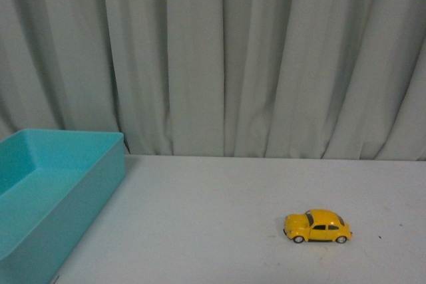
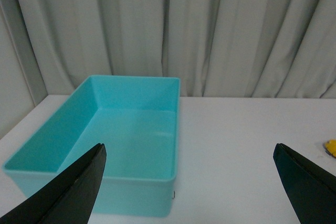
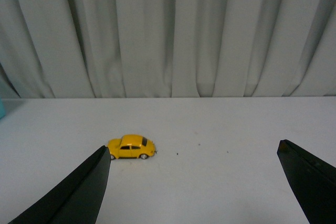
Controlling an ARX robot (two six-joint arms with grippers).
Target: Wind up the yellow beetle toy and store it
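Note:
The yellow beetle toy (image 1: 317, 226) stands on its wheels on the white table, right of centre in the front view, side-on. In the right wrist view the toy (image 3: 131, 147) sits ahead of my right gripper (image 3: 191, 153), close to one finger's tip. That gripper is open with nothing between its black fingers (image 3: 79, 192). A sliver of the toy (image 2: 330, 147) shows at the edge of the left wrist view. My left gripper (image 2: 189, 150) is open too, hanging before the turquoise bin (image 2: 94, 170). Neither arm appears in the front view.
The turquoise plastic bin (image 1: 100, 184) stands empty at the table's left side. A grey pleated curtain (image 1: 233, 58) closes off the back of the table. A few dark specks (image 3: 177, 154) lie on the table near the toy.

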